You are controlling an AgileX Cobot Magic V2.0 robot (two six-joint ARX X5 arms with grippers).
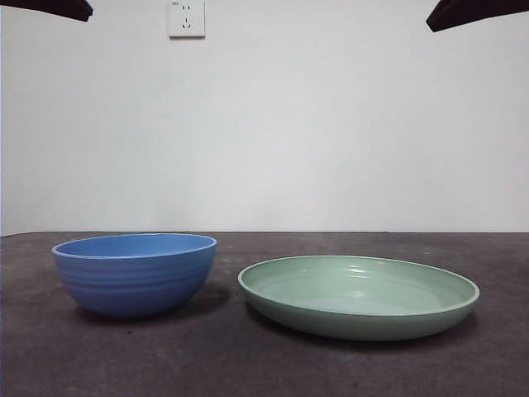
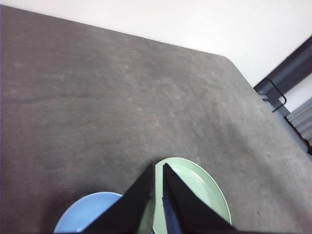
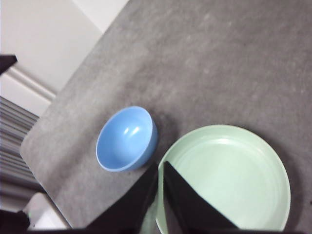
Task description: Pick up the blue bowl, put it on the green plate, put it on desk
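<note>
a low, level view across a dark, mottled desk against a plain white wall. starting at the left, the blue bowl stands upright on the desk, empty, its ribbed side facing the viewer. just to its right, with a narrow strip of bare desk between them, lies the green plate, wide and shallow, also empty and flat on the desk. the two do not touch. high on the wall, above the bowl, is a white wall socket. only black tips of the arms show at the top corners, so both arms appear to be waiting well above the dishes. seen from the wrist cameras, the left gripper hangs high over the desk with its jaws pressed nearly together, holding nothing, the bowl and plate partly visible beneath it. the right gripper is likewise high, jaws drawn nearly together and empty, looking down on the bowl and plate side by side. nothing has been lifted yet; the bowl sits close to the plate, likely so that only a short carry is needed to set it inside.
</note>
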